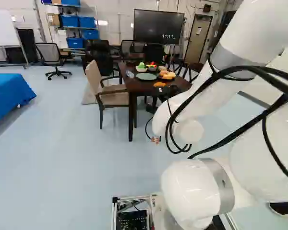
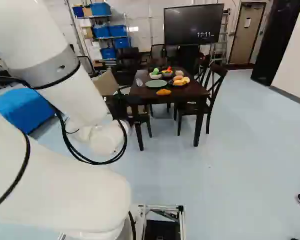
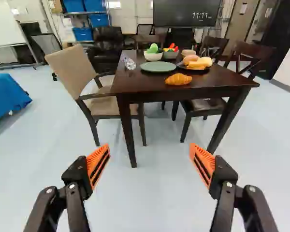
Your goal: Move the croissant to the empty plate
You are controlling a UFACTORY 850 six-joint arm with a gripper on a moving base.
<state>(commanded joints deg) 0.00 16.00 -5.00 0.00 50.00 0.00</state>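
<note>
In the left base view we see the croissant (image 1: 159,84) lying on the dark tabletop (image 1: 138,86) near the edge facing us, with the black gripper (image 1: 168,91) partly covering that edge and a beige chair (image 1: 92,79) along one side. In the right base view we find the green plate (image 2: 155,83) farther in than the croissant and nearer the beige chair's side, while a dark wooden chair (image 2: 190,108) stands by the opposite side. In the wrist view our claw's two orange-padded fingers are spread wide, holding nothing, and the table is ahead of them. There we see the croissant just inside the near edge, between the corners, with some bread (image 3: 202,62) toward the dark chair's side and a white bowl (image 3: 153,56) beyond the green plate.
</note>
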